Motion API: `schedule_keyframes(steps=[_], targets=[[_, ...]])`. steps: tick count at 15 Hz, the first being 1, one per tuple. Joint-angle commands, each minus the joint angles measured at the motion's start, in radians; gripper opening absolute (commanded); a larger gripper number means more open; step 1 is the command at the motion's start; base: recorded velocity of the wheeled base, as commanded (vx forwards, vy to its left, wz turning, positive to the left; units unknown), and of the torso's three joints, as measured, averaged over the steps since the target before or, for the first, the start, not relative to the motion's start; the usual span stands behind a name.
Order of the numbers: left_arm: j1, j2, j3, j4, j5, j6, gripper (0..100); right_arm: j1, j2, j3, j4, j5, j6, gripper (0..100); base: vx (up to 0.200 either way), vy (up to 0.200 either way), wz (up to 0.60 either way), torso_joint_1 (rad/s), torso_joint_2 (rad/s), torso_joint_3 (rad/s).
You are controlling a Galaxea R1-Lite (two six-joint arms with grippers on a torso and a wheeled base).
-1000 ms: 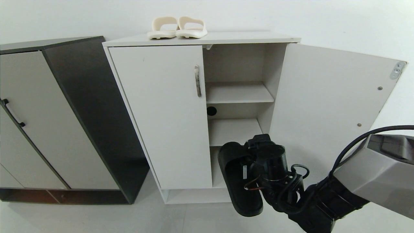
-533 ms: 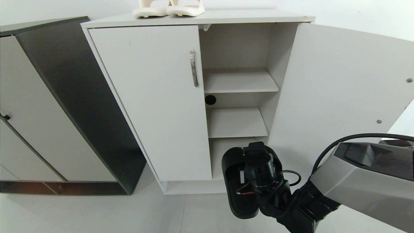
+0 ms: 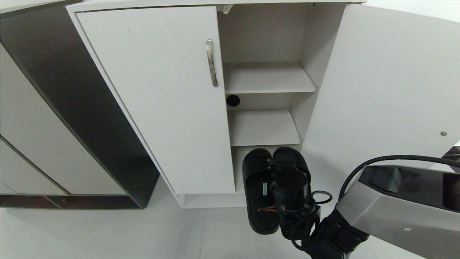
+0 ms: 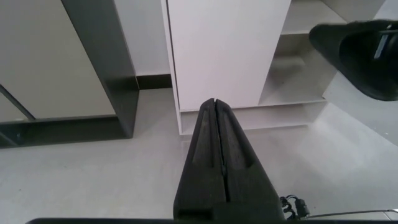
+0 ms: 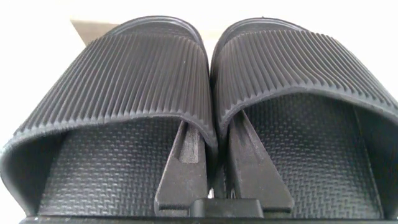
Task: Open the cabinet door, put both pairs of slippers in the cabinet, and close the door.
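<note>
A pair of black slippers (image 3: 257, 201) hangs side by side, toes toward the white cabinet (image 3: 161, 90), just in front of its bottom compartment (image 3: 238, 172). My right gripper (image 3: 272, 165) is shut on the slippers' two inner edges, with its fingers (image 5: 186, 168) under the ribbed straps (image 5: 143, 81). The cabinet's right door (image 3: 377, 90) stands wide open and its left door is shut. My left gripper (image 4: 214, 118) is shut on nothing, well above the floor, left of the cabinet's open side. One black slipper (image 4: 367, 53) shows beyond it.
Two bare shelves (image 3: 264, 127) (image 3: 267, 77) sit above the bottom compartment. A metal handle (image 3: 211, 63) is on the shut door. A dark grey cabinet (image 3: 64, 90) stands close on the left. Pale floor (image 3: 143, 233) lies open in front.
The head camera has dropped and closed in, so the cabinet top has left the picture. My right arm has kept the black slippers in front of the bottom compartment.
</note>
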Motion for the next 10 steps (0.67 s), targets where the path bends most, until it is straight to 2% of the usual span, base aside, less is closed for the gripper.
schedule_keyframes(steps=[1, 6, 10], targets=[[0.0, 0.001, 0.0, 0.0, 0.001, 0.001, 0, 0.001, 0.005, 0.021, -0.045, -0.017, -0.033, 0, 0.0, 0.0, 0.0, 0.0, 0.0, 0.0], [0.0, 0.001, 0.0, 0.0, 0.001, 0.004, 0, 0.001, 0.019, 0.012, -0.06, -0.02, -0.045, 0, 0.0, 0.0, 0.0, 0.0, 0.0, 0.0], [0.0, 0.001, 0.0, 0.0, 0.001, 0.007, 0, 0.0, 0.022, 0.012, -0.057, -0.02, -0.045, 0, 0.2, 0.0, 0.0, -0.001, 0.0, 0.002]])
